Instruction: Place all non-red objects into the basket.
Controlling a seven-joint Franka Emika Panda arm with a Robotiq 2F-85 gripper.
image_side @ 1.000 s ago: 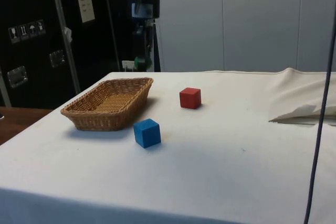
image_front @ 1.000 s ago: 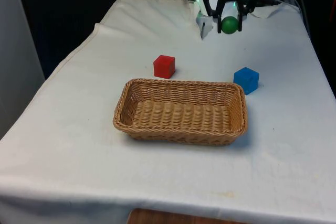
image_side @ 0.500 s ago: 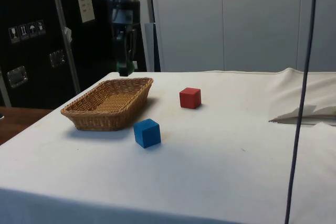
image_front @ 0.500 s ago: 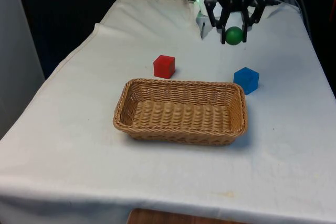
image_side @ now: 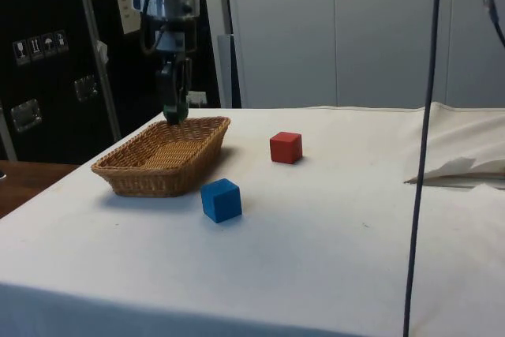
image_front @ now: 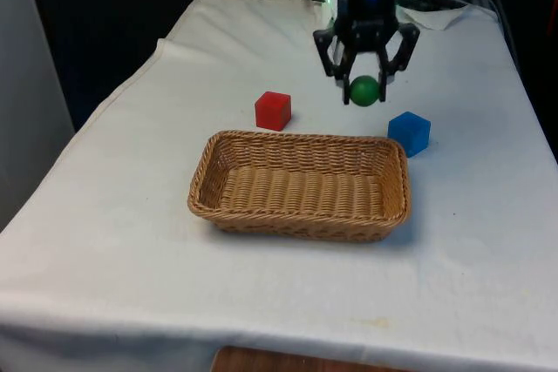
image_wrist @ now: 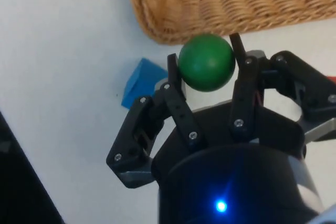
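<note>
While the black two-finger hand [image_front: 365, 84] is hanging in the air above the white-clothed table [image_front: 131, 180], it is gripping a small green ball [image_front: 364, 91] between its two fingers [image_wrist: 174, 77], one pressing on each side of the ball. In the front view the ball is hovering clear of the cloth, just beyond the far rim of the rectangular woven wicker basket [image_front: 301, 185], towards that rim's end on the front view's right. In the side view the hand [image_side: 172, 108] is pointing straight down, with the ball [image_side: 171, 114] sitting at about the level of the basket's [image_side: 162, 155] far edge. The basket is lying near the middle of the table with nothing inside it. A small red cube [image_front: 273, 111] is resting on the cloth just behind the basket's far rim, towards the front view's left. A small blue cube [image_front: 409, 132] is resting beside the basket's far corner on the front view's right, close to it but not touching. In the wrist view the blue cube [image_wrist: 140, 82] is lying just beside the ball [image_wrist: 206, 62], near the basket's [image_wrist: 226, 1] corner.
</note>
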